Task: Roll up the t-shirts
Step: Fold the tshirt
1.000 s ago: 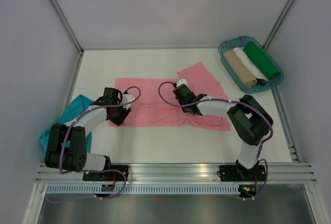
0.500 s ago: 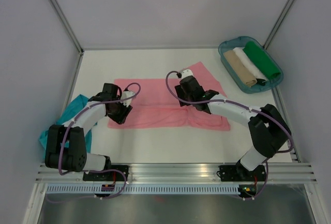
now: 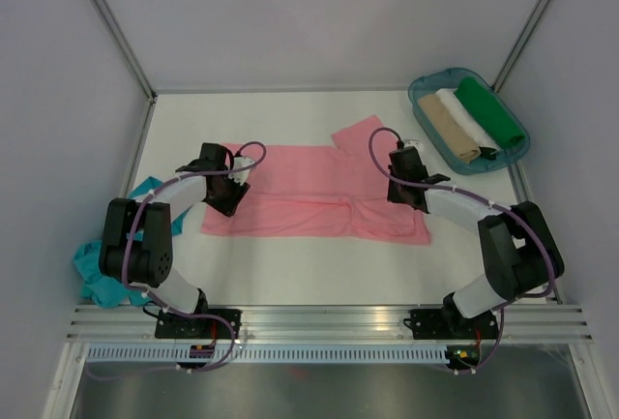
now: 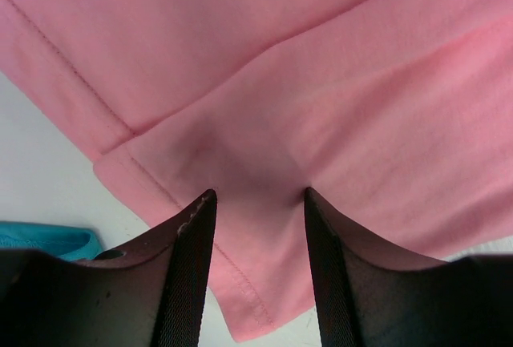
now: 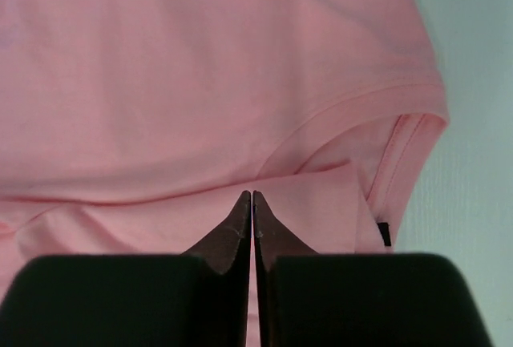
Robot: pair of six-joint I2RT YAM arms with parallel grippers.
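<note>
The salmon t-shirt [image 3: 309, 192] lies folded lengthwise on the desk [image 3: 290, 264]. The left fingers [image 4: 188, 275], parted, straddle its left end. The right fingers [image 5: 236, 235], pressed together, grip nothing visible at its right end. A tidy roll likely needs both arms to pinch matching edges first.

Pink tee [image 3: 309, 192] flat; teal tee [image 3: 106, 254] bunched.

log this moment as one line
pink t-shirt: flat, unrolled | left gripper: open, at hem end | right gripper: shut, at collar end | teal t-shirt: bunched, far left
</note>
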